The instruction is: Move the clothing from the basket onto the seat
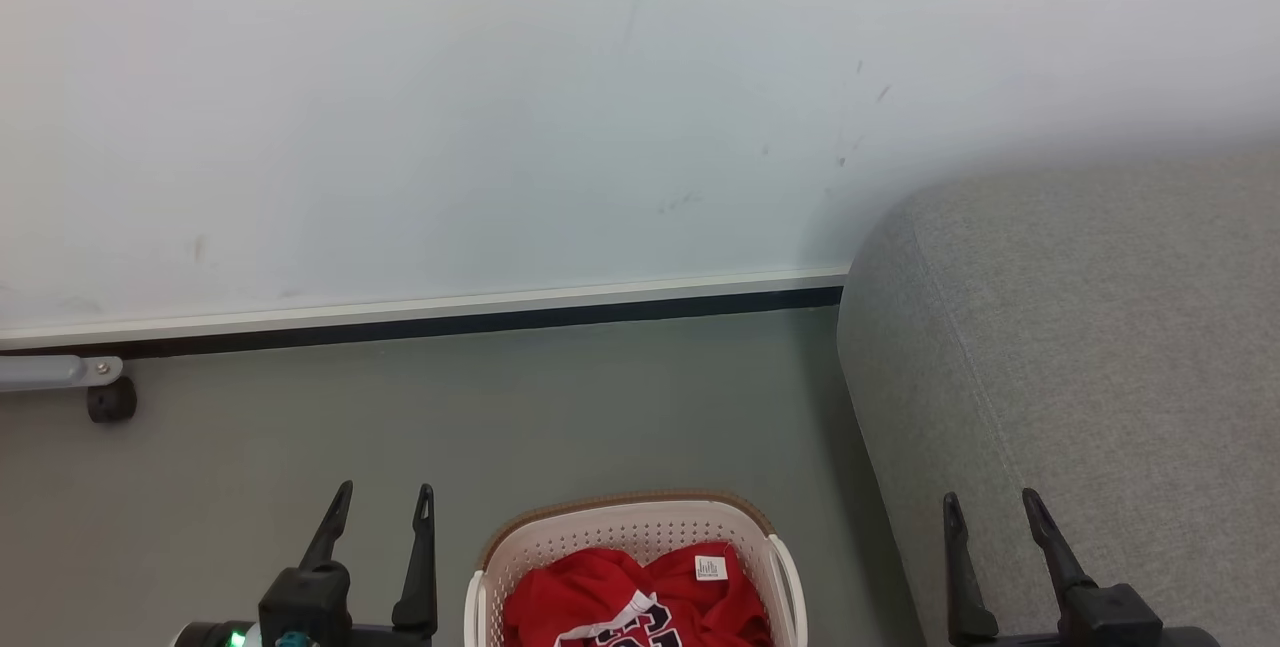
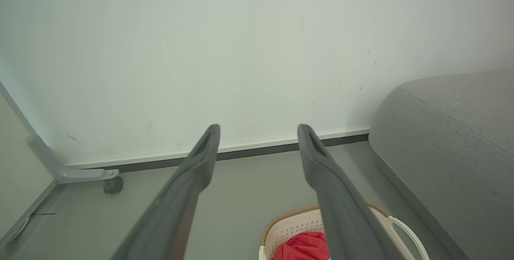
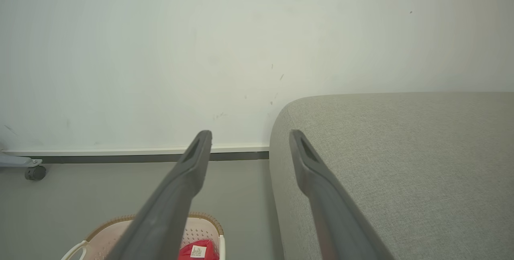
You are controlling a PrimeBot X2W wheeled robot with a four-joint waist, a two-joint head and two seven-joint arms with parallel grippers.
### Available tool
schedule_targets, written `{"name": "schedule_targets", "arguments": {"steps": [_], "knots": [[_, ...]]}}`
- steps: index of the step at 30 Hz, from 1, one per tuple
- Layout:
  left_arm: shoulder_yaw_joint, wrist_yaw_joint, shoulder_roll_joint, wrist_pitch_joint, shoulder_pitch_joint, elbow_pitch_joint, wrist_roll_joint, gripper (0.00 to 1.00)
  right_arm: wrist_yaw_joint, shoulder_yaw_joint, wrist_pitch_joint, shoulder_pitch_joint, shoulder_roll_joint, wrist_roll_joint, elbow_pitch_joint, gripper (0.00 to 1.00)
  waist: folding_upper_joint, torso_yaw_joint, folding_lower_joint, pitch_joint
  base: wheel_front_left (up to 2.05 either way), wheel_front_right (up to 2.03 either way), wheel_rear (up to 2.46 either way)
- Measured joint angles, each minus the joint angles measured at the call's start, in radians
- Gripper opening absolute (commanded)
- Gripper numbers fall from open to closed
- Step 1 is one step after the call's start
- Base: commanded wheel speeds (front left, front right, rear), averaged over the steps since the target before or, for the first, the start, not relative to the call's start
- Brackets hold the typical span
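- In the head view, the basket (image 1: 640, 519) stands on the floor (image 1: 600, 407) at the bottom edge, between the two arms, with its near half cut off.
- The clothing (image 1: 600, 592) lies inside it: a red heap with a white label (image 1: 708, 568) and a scrap of navy-and-white lettering.
- The seat (image 1: 1100, 347) rises just beside the basket on the robot's right, and the part of its grey top that I can see is bare.
- The left gripper (image 1: 385, 492) hangs to the left of the basket and the right gripper (image 1: 990, 499) in front of the seat's side. Both have their fingers apart and hold nothing.
- In the left wrist view, the two fingers are spread wide, with nothing between them but the wall (image 2: 241, 51) and the floor.
- A corner of the basket and a lump of red cloth peek out low down, partly behind one finger. The seat curves in at the right, and a small caster (image 2: 113, 185) sits by the wall.
- In the right wrist view, the fingers are again parted and empty. One crosses the basket's rim and the other crosses the seat's rounded edge.
- The label shows on the red cloth. With so little of the basket in the picture, I cannot tell whether the heap is one garment or two.
- As for progress, I'd judge the job not yet begun: all the red cloth I can see is in the basket and none is on the seat. Reaching in, gripping, lifting and carrying across to the cushion all remain.
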Motion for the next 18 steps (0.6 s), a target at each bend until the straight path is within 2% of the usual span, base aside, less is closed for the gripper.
{"name": "schedule_targets", "arguments": {"steps": [18], "knots": [[0.01,-0.013,-0.008,0.0,0.003,0.012,0.015,1.0,0.0,-0.004,0.0,0.005,0.001,0.0,0.001,1.0,0.0,0.003,0.0001,-0.003,0.0,0.0,0.0]]}}
